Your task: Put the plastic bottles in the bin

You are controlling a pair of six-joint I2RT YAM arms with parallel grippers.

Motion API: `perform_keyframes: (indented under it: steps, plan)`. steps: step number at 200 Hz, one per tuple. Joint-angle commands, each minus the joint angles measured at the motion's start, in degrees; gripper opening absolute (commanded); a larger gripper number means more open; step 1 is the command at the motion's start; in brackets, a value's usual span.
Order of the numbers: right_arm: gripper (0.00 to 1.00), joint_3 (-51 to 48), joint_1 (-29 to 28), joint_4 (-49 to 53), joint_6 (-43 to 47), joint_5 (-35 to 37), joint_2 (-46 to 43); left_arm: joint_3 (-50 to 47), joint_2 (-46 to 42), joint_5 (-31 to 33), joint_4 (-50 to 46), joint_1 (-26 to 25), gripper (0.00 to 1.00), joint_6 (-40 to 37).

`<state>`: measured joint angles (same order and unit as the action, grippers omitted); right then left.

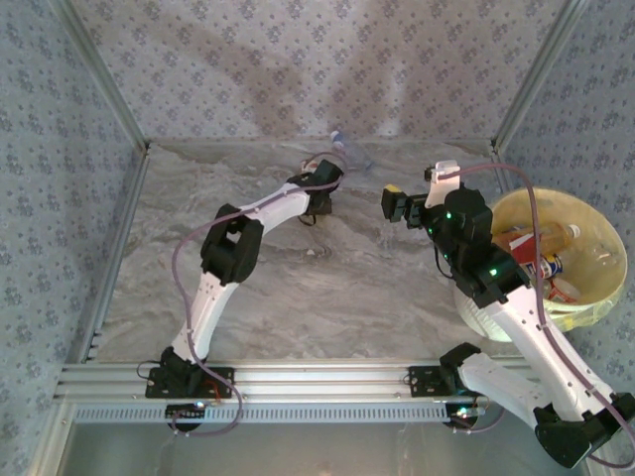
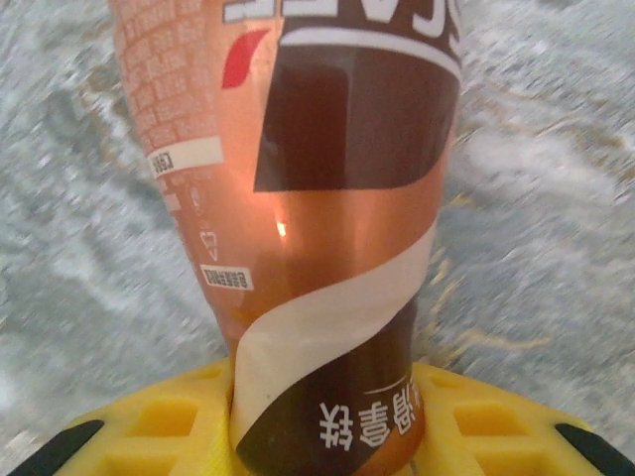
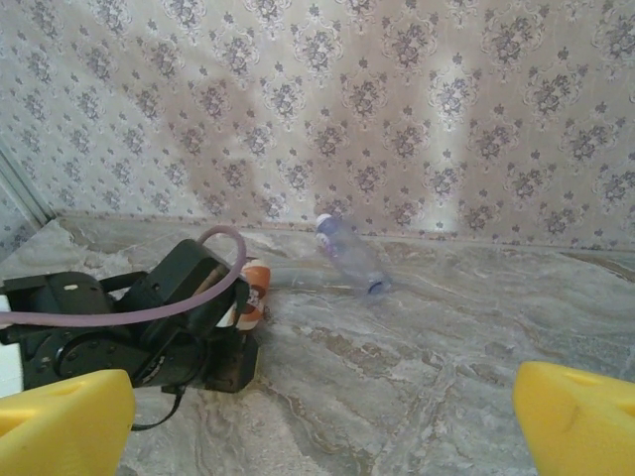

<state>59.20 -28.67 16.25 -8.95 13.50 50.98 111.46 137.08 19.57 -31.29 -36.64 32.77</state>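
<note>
The orange-and-brown labelled bottle (image 2: 327,198) sits between the yellow fingers (image 2: 149,431) of the left gripper (image 2: 327,441). They close in on its narrower lower part from both sides. Seen from the left wrist its label print is upside down, with a cream band curling across the brown. From the right wrist the same bottle shows as a small orange-and-white shape at the tip of the left gripper, low over the marbled table (image 1: 327,288). Whether it touches the surface cannot be told.

The left arm (image 1: 233,248) stretches from its base diagonally toward the middle far part of the table, elbow raised.

Beyond it, a clear bottle (image 3: 349,260) with a pale cap lies tilted on its side near the foot of the patterned wall (image 3: 397,99), apart from both grippers.

The right gripper (image 3: 319,421) is spread wide and holds nothing, with one yellow fingertip at each lower corner of its wrist view. It faces the left gripper across the table. The right arm (image 1: 496,288) bends up beside the bin (image 1: 571,317).

The bin stands at the right edge of the table, with several bottles (image 1: 541,260) already lying inside.
</note>
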Motion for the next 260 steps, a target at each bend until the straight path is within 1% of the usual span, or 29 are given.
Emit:
perform_keyframes:
  steps: [1, 28, 50, 72, 90, 114, 126, 135, 144, 164, 187, 197, 209, 222, 237, 260]
  plan:
    - [1.00, -1.1, -0.5, -0.3, -0.1, 1.9, -0.5, -6.9, -7.4, 0.6, 4.7, 0.7, 0.15, -0.8]
    - [1.00, -2.5, -0.5, -2.5, -1.4, 1.8, -0.8, -17.0, -15.2, -1.3, 9.6, 1.3, 0.00, -0.9]
    - [1.00, -3.2, -0.4, -4.2, -2.3, 0.3, -0.5, -24.6, -22.0, -4.2, 12.9, 1.5, 0.00, -1.6]
    - [1.00, -3.8, -0.5, -5.7, -3.9, -1.1, 0.5, -32.3, -28.9, -8.9, 16.7, 1.5, 0.00, -2.6]
    - [1.00, -4.1, -0.5, -6.8, -5.6, -3.4, 1.9, -39.4, -35.3, -15.2, 21.7, 1.8, 0.00, -3.4]
    - [1.00, -3.4, -0.4, -7.5, -7.2, -8.5, 5.4, -48.6, -44.3, -25.9, 30.7, 2.8, 0.00, -4.4]
    - [1.00, -2.7, -0.4, -7.6, -9.1, -11.7, 7.4, -52.2, -48.7, -28.8, 34.0, 3.0, 0.00, -5.0]
    - [1.00, -2.5, -0.4, -8.5, -12.2, -14.5, 8.8, -54.3, -51.9, -30.7, 35.8, 3.1, 0.00, -5.9]
    - [1.00, -2.5, -0.1, -10.5, -15.3, -16.8, 10.0, -55.7, -54.7, -32.3, 37.0, 3.2, 0.00, -7.1]
    - [1.00, -1.5, 1.0, -15.4, -21.0, -24.6, 13.2, -57.1, -59.5, -35.3, 37.3, 3.1, 0.00, -9.9]
    - [1.00, 2.7, 1.7, -17.5, -26.0, -34.6, 18.1, -57.5, -63.0, -37.0, 36.3, 3.0, 0.00, -12.9]
    - [1.00, 4.2, 1.7, -19.4, -28.0, -37.4, 20.1, -57.5, -64.0, -37.5, 35.9, 2.9, 0.00, -14.3]
    - [1.00, 5.0, 1.6, -23.4, -30.0, -39.1, 21.8, -57.4, -64.9, -38.1, 35.6, 2.7, 0.00, -15.3]
    - [1.00, 5.0, 1.6, -28.1, -33.0, -39.4, 23.2, -57.3, -65.6, -39.4, 35.7, 2.5, 0.00, -15.9]
    - [1.00, 6.0, 1.6, -29.2, -36.2, -39.3, 25.2, -57.1, -65.9, -41.2, 35.9, 2.3, 0.00, -16.2]
    - [1.00, 8.6, 1.3, -30.2, -36.1, -41.6, 28.7, -56.0, -65.4, -43.7, 35.7, 1.8, 0.00, -16.4]
